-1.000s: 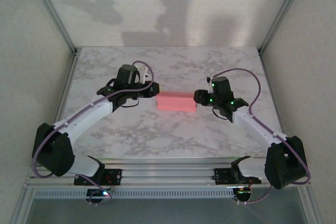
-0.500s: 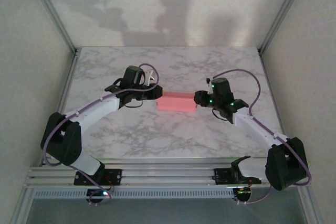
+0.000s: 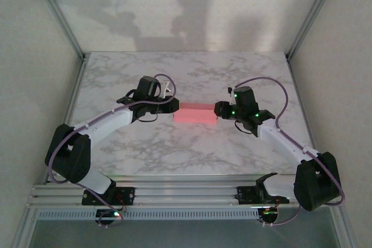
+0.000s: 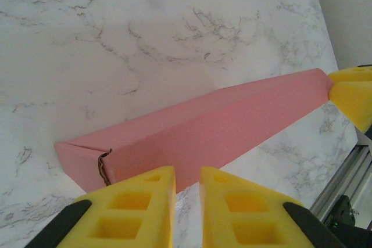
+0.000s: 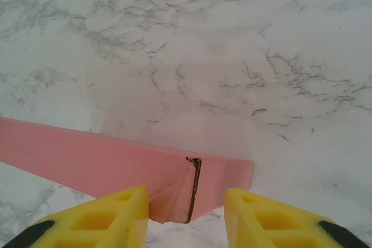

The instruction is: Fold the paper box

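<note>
Your left pincer [image 4: 186, 173] is sitting narrow at one end of the paper box [image 4: 232, 123]; gripping or not, I cannot tell. Your right pincer [image 5: 186, 193] is straddling the other end, only partly open.

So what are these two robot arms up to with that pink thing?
They are folding a long pink paperboard box that lies on the marble table, already shaped into a low tube. The left gripper sits at its left end, jaws nearly together with nothing between them. The right gripper straddles the unclosed right end, jaws apart. Neither seems to be gripping it.
</note>
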{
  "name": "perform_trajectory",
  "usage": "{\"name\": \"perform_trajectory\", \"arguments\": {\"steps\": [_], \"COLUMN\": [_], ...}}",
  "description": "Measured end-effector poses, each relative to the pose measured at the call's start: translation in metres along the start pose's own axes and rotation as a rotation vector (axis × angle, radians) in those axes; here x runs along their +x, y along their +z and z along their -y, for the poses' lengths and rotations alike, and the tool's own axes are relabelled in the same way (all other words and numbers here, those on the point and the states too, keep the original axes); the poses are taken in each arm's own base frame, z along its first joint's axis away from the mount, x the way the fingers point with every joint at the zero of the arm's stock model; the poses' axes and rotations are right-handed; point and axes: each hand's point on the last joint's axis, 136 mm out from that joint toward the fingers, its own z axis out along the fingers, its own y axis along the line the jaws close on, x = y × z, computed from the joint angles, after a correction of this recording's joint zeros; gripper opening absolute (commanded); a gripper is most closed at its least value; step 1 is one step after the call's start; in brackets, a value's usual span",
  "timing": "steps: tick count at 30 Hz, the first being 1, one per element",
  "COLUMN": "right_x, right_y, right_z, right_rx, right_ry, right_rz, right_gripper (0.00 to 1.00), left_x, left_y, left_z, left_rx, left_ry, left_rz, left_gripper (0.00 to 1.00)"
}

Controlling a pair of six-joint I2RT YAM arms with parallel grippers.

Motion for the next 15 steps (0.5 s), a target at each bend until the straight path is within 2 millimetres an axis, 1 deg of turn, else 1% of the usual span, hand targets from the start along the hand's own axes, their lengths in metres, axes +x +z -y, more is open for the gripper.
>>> {"name": "perform_trajectory", "arguments": {"steps": [8,10,13,15], "right_x": [0.001,-0.002,-0.014,-0.021], "right_y": [-0.006,-0.01,-0.016,-0.02], "right_z": [-0.006,-0.009,-0.013,-0.016], "right_rx": [-0.016,-0.032,-0.058,-0.079], "right_ry": [0.002,0.007,0.014,0.021], "right_rz": [-0.045,-0.052,-0.041,-0.032], "right_gripper": [0.42,0.42,0.36,0.29], "left_x": [0.0,0.0,-0.001,-0.001], "left_y": [0.001,0.002,0.002,0.002], "left_z": [-0.002,-0.002,-0.002,-0.002], "left_rx": [-0.008,-0.008,-0.007,-0.007], "left_ry": [-0.002,-0.001,0.0,0.0], "left_rz": [0.0,0.001,0.003,0.005], "left_gripper": [0.2,0.2,0.2,0.2]}}
